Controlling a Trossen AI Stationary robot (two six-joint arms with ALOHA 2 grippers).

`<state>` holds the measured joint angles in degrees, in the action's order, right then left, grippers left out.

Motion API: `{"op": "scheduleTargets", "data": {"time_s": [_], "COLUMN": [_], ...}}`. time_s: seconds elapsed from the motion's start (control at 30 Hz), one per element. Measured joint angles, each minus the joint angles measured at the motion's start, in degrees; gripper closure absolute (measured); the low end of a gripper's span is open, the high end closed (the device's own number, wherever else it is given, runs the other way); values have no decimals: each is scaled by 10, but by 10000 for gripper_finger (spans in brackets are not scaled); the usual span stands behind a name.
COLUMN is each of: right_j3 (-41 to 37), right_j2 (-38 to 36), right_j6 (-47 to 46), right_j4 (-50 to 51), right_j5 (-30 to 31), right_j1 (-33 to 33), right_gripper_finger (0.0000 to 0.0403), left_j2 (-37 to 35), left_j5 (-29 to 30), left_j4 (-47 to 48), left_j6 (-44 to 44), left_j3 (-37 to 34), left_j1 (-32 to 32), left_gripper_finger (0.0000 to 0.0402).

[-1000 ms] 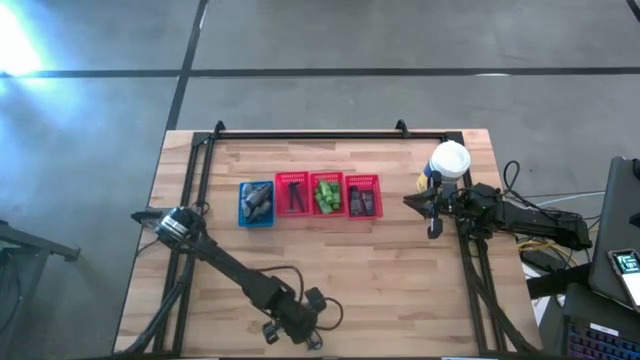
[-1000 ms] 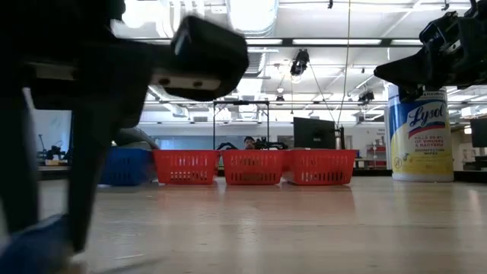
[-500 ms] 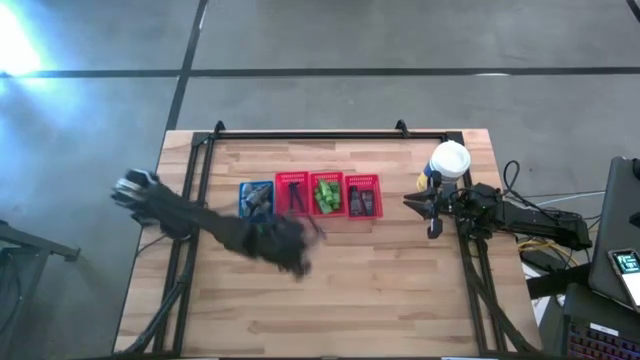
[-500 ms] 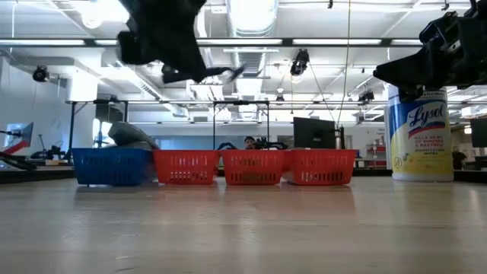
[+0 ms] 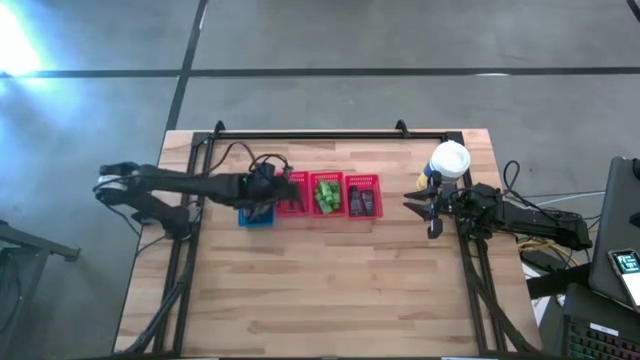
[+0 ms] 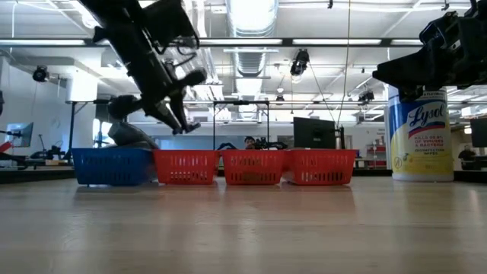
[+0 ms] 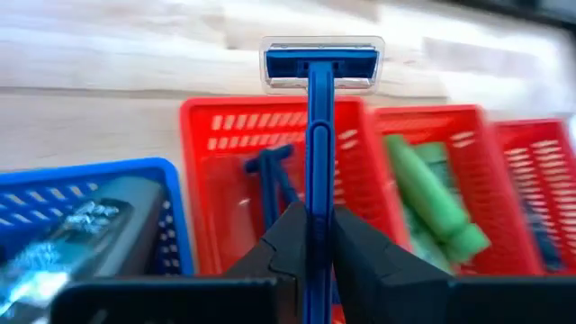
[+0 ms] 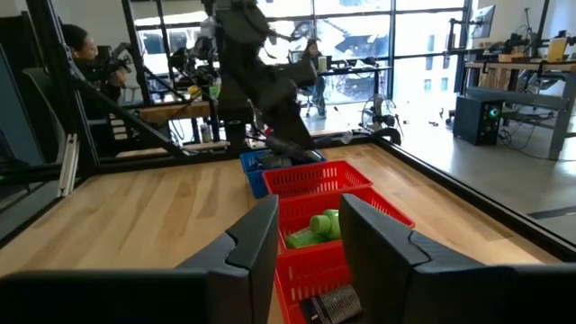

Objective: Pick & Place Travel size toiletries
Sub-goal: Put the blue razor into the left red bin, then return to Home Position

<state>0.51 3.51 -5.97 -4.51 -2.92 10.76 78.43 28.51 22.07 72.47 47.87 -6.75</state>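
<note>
The left gripper is hovering over the blue basket and first red basket, its fingers clamping a blue razor. Another razor is lying in that red basket, green bottles in the next, dark packets in the last. The right gripper is waiting beside the white tub, fingers parted, holding nothing.
</note>
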Motion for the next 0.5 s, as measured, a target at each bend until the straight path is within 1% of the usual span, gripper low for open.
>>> {"op": "scheduleTargets", "data": {"time_s": [0.1, 0.33, 0.43, 0.5], "right_j3": [0, 0, 0, 0], "right_j2": [0, 0, 0, 0], "right_j6": [0, 0, 0, 0], "right_j4": [0, 0, 0, 0], "right_j5": [0, 0, 0, 0], "right_j1": [0, 0, 0, 0], "right_gripper_finger": [279, 261, 253, 249], "left_j2": [25, 83, 89, 80], "left_j5": [-25, -29, -39, -40], "left_j4": [-1, 5, 23, 48], "left_j6": [-9, -25, -23, -26], "left_j3": [10, 43, 60, 76], "left_j1": [-11, -15, -14, -14], "left_gripper_finger": [351, 300, 283, 277]}}
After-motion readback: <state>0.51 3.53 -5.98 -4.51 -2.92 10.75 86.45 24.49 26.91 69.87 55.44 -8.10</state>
